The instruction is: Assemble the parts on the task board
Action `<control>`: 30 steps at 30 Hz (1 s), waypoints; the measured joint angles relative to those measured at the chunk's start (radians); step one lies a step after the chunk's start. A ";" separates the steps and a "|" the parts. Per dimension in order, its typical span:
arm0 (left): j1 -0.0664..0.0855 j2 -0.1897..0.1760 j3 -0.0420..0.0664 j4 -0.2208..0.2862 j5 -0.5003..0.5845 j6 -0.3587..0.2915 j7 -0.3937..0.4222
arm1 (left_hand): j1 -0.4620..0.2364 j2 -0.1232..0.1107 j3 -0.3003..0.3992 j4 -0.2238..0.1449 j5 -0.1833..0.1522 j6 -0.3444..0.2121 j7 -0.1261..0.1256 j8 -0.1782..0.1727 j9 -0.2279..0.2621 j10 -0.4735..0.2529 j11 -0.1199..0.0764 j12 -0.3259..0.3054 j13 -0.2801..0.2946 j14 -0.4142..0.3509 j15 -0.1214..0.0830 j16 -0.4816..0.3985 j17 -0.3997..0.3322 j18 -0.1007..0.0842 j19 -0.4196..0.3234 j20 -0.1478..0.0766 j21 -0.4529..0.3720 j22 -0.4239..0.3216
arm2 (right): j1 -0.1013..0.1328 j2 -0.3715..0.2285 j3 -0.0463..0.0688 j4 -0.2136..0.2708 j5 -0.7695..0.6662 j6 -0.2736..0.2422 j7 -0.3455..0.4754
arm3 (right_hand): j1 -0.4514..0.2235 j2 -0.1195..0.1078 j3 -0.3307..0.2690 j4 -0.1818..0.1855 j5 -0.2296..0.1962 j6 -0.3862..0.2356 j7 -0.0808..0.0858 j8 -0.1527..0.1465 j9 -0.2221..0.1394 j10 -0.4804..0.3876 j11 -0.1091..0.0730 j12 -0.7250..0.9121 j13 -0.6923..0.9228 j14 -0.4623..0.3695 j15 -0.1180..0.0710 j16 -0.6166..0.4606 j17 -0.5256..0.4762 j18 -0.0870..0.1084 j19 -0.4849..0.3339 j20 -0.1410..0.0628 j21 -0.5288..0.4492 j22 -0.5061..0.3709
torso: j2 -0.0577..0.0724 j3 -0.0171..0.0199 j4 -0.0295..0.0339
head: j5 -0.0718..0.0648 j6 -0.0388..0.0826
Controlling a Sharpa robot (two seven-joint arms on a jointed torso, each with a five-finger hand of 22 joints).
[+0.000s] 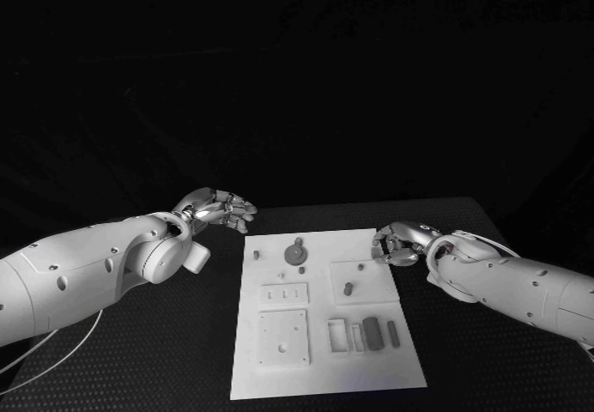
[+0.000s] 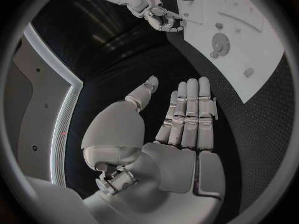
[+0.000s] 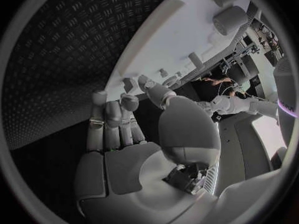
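the left hand (image 1: 218, 209) hangs over the black table (image 1: 148, 360) just off the board's far left corner, fingers spread and nearly straight, nothing in them; the left wrist view shows the same flat hand (image 2: 187, 119). the right hand (image 1: 398, 245) sits at the board's right edge near its far end, fingers curled in toward the thumb; whether a part is pinched there cannot be told. in the right wrist view its fingers (image 3: 112, 119) reach toward the board's rim.

one board (image 1: 324, 378) lies between the two hands. on it: one round gear (image 1: 296, 252) toward the far left, closer to the left hand; one small peg piece (image 1: 350, 288) mid-board; one dark oblong part (image 1: 372, 332) beside the near right slots, with a thinner dark bar (image 1: 392, 334) just beside it.
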 measured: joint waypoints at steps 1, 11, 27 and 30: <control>0.000 0.000 0.000 0.000 0.000 0.000 0.000 | 0.000 0.000 0.000 0.000 0.000 0.000 0.000 0.000 0.000 0.000 0.000 0.000 0.000 0.000 0.000 0.000 0.000 0.000 0.000 0.000 0.000 0.000 | 0.000 0.000 0.000 -0.001 0.000 0.000 0.000 | -0.001 0.003 -0.001 0.001 0.000 0.000 0.000 0.000 0.001 0.000 0.000 0.000 0.000 0.000 0.000 0.000 0.000 0.000 0.000 0.000 0.000 0.000 | 0.000 0.0000 -0.0001 | 0.000 -0.001; 0.000 -0.001 0.000 0.003 0.000 0.001 -0.001 | 0.000 0.000 0.000 0.000 0.000 -0.003 0.004 0.000 0.001 0.000 0.000 -0.004 0.001 0.000 0.000 0.000 0.000 0.000 0.000 0.000 -0.004 0.001 | -0.002 0.019 0.000 -0.016 0.004 -0.003 0.001 | -0.011 0.045 -0.010 0.010 0.000 0.038 -0.008 0.017 0.012 -0.003 -0.004 0.004 0.000 0.000 0.000 0.000 0.000 -0.007 0.000 0.000 0.000 0.000 | -0.001 0.0007 -0.0012 | 0.005 -0.007; 0.000 -0.005 0.000 0.007 -0.001 0.003 -0.002 | 0.000 0.000 -0.003 0.003 0.000 -0.003 0.004 -0.006 0.002 0.000 0.000 -0.004 0.003 0.000 0.000 0.000 0.001 0.000 0.000 0.000 -0.004 0.001 | -0.003 0.030 0.000 -0.038 0.010 -0.004 0.000 | -0.011 0.052 -0.012 0.012 0.000 0.046 -0.013 0.021 0.015 0.000 -0.007 0.004 -0.001 0.000 -0.007 0.000 0.000 -0.011 0.000 0.000 0.000 0.000 | -0.002 0.0002 0.0001 | 0.001 -0.014; 0.000 -0.005 0.000 0.007 -0.001 0.004 -0.002 | 0.000 0.000 -0.003 0.003 0.000 -0.003 0.004 -0.006 0.002 0.000 0.000 -0.004 0.003 0.000 0.000 0.000 0.001 0.000 0.000 0.000 -0.004 0.001 | -0.003 0.030 0.000 -0.040 0.011 -0.004 0.000 | -0.011 0.052 -0.012 0.012 0.000 0.046 -0.013 0.021 0.015 0.000 -0.007 0.004 -0.001 0.000 -0.007 0.000 0.000 -0.012 0.000 0.000 0.000 0.000 | -0.002 0.0001 -0.0002 | 0.001 -0.015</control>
